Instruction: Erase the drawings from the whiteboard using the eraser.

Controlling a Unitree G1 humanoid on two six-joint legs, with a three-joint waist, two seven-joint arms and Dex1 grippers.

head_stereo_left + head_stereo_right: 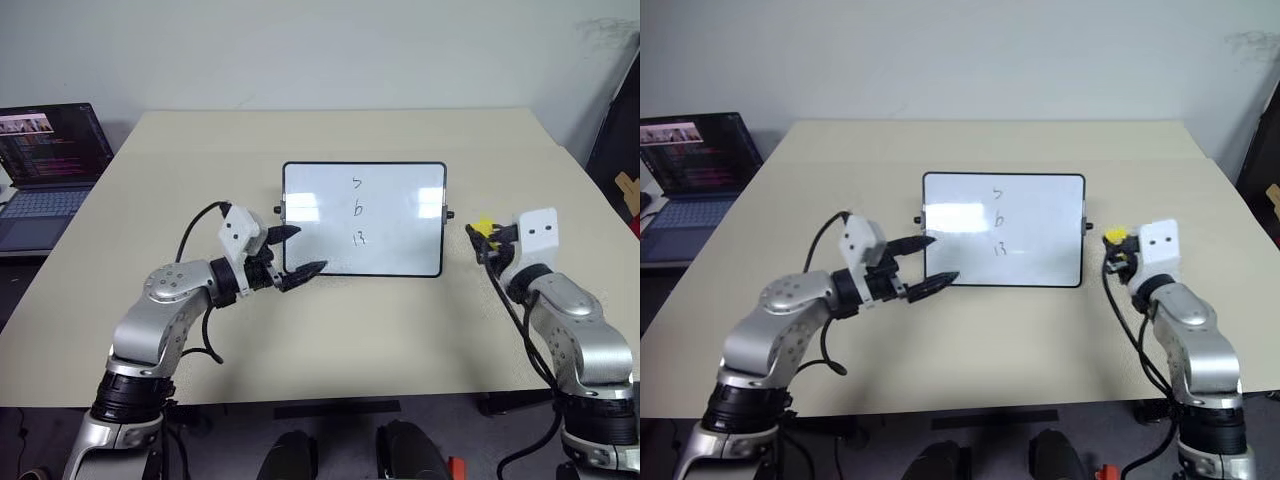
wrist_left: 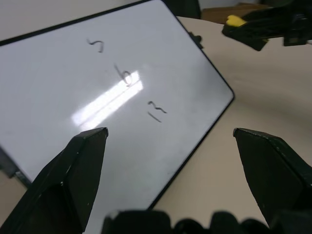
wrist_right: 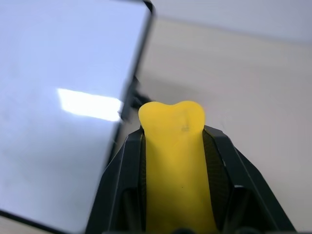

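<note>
Both eye views show the right hand point(image 3: 173, 161) clamped on one yellow rectangular eraser point(image 3: 174, 165) beside the glossy black-framed whiteboard point(image 1: 400, 225), mid-counter, bearing three dark handwritten drawings point(image 1: 358, 210); left hand point(image 1: 296, 252) apart.

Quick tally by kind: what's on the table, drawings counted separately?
Whiteboard: 1
Drawings: 3
Eraser, held by the right gripper: 1
Laptop, at the table's left edge: 1
Total: 6
</note>
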